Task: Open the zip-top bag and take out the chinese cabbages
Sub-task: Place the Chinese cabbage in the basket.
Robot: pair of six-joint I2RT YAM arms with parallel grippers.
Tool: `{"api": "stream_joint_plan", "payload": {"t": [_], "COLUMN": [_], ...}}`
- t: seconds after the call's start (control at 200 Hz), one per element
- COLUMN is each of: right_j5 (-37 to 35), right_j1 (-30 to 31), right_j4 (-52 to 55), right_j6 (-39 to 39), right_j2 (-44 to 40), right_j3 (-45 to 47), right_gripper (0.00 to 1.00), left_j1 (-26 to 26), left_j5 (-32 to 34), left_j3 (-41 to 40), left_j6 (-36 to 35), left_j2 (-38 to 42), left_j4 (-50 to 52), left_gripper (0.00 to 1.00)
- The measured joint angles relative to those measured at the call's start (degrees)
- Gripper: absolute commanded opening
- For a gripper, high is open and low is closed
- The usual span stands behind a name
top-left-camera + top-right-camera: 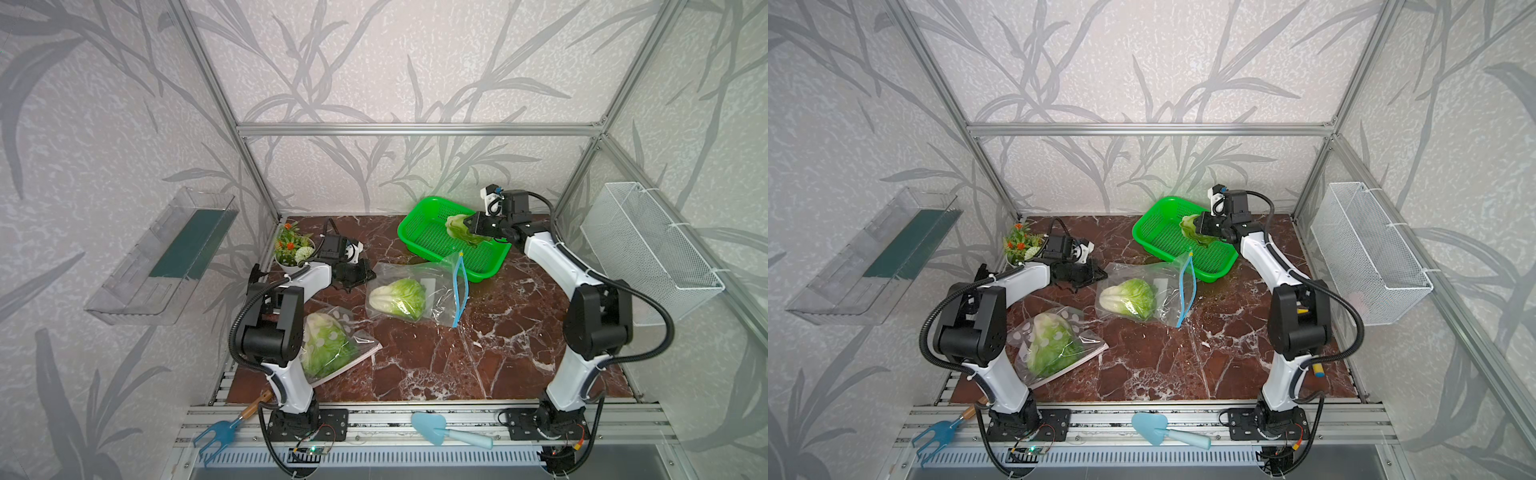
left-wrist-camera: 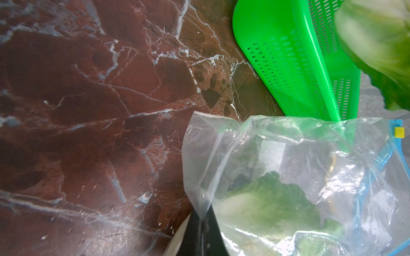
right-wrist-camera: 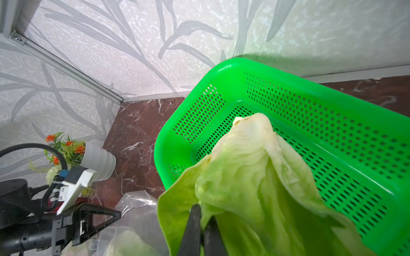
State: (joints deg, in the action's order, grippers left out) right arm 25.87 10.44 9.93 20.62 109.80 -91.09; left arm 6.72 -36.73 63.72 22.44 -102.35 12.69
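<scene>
Over the green basket [image 1: 432,243], right fingers [image 3: 193,228] clamp a chinese cabbage [image 3: 248,168] while left fingers [image 2: 193,239] pinch the zip-top bag [image 1: 440,291].

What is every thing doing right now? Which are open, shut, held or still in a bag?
right gripper: shut on the held cabbage
held cabbage: hanging above the green basket
left gripper: shut on a corner of the zip-top bag
zip-top bag: open, lying down, bagged cabbage inside
spotted bag: lying flat, third cabbage inside, seal unclear
green basket: upright
</scene>
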Motion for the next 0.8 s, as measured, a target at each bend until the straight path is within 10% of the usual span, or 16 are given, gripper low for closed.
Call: {"api": "stream_joint_plan", "payload": {"t": [0.265, 0.47, 0.63, 0.8], "right_j5": [4.17, 4.66, 4.59, 4.52], "right_j1": [-0.35, -2.19, -3.91, -4.17], "right_j4": [-3.26, -5.53, -4.74, -3.98], "right_j6": [-0.50, 1.03, 0.81, 0.79], "right_j2": [9.07, 10.67, 10.36, 2.54], "right_j3": [-1.99, -1.99, -1.60, 6.01], "right_gripper": [0.01, 0.77, 0.94, 0.91], "left_j1": [-0.04, -0.11, -0.11, -0.15], "left_j5": [-0.33, -0.57, -0.79, -0.96], "left_j3": [0.00, 0.00, 0.02, 0.00], "left_j6": [-0.09, -0.24, -0.22, -0.20], "left_j2": [0.00, 0.00, 0.00, 0.00], "left_j4": [-0.02, -0.02, -0.11, -0.35], "left_gripper": [0.00, 0.00, 0.00, 0.00]}}
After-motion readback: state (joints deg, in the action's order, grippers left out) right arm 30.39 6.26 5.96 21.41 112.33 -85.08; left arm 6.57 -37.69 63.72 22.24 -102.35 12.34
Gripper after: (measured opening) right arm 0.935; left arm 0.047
